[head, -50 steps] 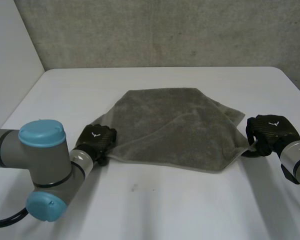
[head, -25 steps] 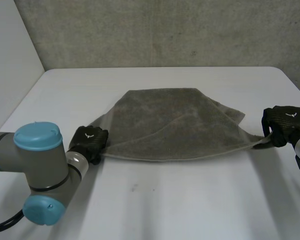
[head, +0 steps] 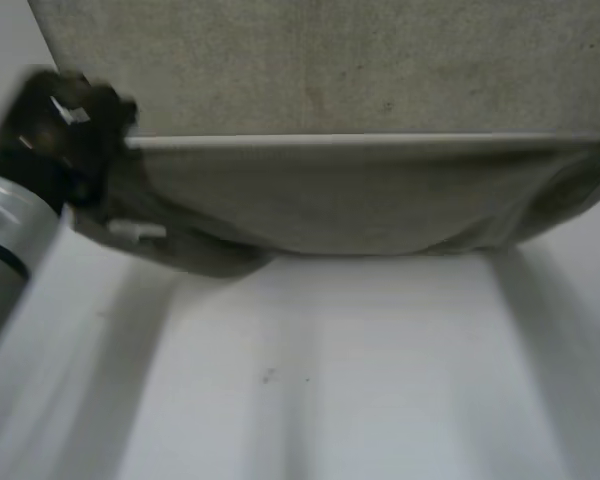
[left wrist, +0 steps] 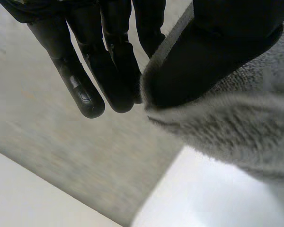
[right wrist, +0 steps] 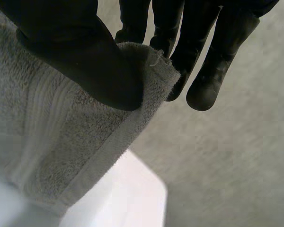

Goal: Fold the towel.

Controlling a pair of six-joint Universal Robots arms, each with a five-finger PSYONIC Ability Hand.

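Left hand [left wrist: 227, 38] first: the thumb is squeezing the towel [left wrist: 236, 127] against the sides of the fingers [left wrist: 85, 90], so it's clamped on the cloth right at an edge. The thumb covers the exact spot where it bites.

Right hand [right wrist: 75, 56] is the same deal on the other end. Its thumb pins a hemmed corner against the fingers, and the corner's tip pokes out just past the thumb.

Moving out from there, the head view has the towel up in the air. Its top edge is pulled into a straight line between the two hands, and the rest hangs down in a shallow belly over the bench [head: 310, 380]. The left hand sits at the towel's top left corner, with its grey arm [head: 5, 240] cut off by the frame, and the towel's other end runs off the side.

The lowest fold under the left hand looks like it might be brushing the bench, can't say for sure. The hanging cloth hides the back of the bench, with the concrete wall [head: 330, 60] above it.
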